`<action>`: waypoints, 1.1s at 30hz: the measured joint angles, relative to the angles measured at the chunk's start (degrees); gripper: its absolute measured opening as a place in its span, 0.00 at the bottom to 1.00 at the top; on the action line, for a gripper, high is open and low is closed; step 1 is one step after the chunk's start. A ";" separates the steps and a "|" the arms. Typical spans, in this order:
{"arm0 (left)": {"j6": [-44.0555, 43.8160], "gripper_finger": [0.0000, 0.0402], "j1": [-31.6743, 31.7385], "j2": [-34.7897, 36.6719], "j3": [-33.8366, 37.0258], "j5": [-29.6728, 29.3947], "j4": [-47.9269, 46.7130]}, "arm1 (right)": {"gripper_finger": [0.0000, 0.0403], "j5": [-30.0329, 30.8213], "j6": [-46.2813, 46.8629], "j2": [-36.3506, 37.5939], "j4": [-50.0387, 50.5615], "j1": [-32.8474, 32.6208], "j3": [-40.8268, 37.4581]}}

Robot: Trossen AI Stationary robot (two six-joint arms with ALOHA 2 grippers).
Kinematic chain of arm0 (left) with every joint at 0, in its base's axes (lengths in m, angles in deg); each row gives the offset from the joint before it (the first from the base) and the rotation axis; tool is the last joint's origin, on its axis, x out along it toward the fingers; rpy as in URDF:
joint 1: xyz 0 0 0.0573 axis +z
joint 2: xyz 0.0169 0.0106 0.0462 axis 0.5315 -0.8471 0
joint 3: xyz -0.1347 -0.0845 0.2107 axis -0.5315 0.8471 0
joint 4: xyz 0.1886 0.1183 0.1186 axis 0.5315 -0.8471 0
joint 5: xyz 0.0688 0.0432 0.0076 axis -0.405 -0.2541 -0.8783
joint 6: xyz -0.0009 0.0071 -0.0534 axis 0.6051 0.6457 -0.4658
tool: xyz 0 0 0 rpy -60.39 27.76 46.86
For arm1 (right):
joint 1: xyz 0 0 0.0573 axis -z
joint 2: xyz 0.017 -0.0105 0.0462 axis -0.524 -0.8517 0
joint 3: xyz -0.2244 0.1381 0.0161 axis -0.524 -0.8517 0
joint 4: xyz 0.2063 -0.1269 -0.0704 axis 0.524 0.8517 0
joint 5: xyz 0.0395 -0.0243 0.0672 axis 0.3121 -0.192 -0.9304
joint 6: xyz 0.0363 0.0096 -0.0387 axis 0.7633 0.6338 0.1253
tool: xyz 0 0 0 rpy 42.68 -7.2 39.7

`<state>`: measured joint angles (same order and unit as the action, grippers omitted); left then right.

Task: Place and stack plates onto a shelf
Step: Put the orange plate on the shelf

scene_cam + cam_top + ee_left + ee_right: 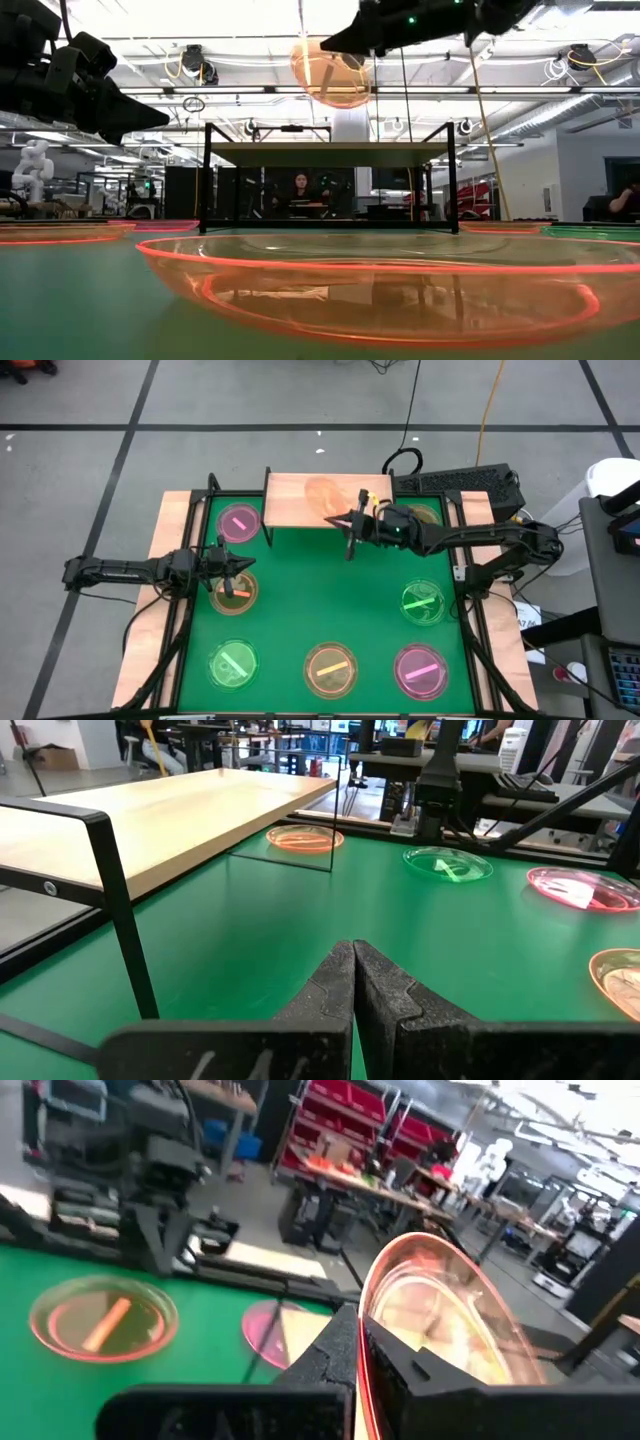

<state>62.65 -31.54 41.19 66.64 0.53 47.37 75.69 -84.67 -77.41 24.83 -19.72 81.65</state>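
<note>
Two grippers: right gripper (350, 520) clamps orange plate (325, 493) above shelf (290, 510); left gripper (243, 567) closed, empty, over mat (320, 590).

Overhead looks down; low camera level, near plate; both share shelf (325, 500).

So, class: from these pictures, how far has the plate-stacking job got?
Nothing looks finished: the shelf shows no plate resting flat on it. In hand: the right tool grips an orange plate by its rim, held on edge above the shelf. The left tool, fingers shut and empty, hovers over the orange plate on the mat. Left: that plate and the others on the mat, like the pink plate.
</note>
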 joint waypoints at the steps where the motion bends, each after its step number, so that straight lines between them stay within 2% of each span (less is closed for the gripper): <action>1: 0.00 0.00 0.01 0.00 0.00 0.00 0.00 | 0.00 0.00 -0.27 0.00 1.30 0.66 0.67; 6: 0.00 0.00 0.01 0.00 0.00 0.00 0.00 | 0.00 0.21 -0.64 0.04 5.84 4.97 2.49; 12: 0.00 0.00 0.01 0.00 0.00 0.00 -0.01 | 0.00 1.09 -0.02 0.02 16.21 10.34 2.49; 17: 0.00 0.00 0.01 0.00 0.00 0.00 0.00 | 0.00 6.34 1.11 0.02 22.76 11.51 2.49; 21: 0.00 0.00 0.01 0.00 0.00 0.00 -0.01 | 0.00 6.32 2.07 0.02 26.27 11.78 2.48; 26: 0.00 0.00 -0.01 0.00 0.00 0.00 0.00 | 0.00 6.40 4.71 -0.04 28.85 11.78 2.40; 33: 0.00 0.00 -0.01 0.00 0.00 0.00 0.00 | 0.00 6.28 6.88 -0.04 25.42 11.67 -2.50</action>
<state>62.65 -31.54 41.19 66.64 0.53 47.37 81.97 -77.80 -77.45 50.25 -8.05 79.15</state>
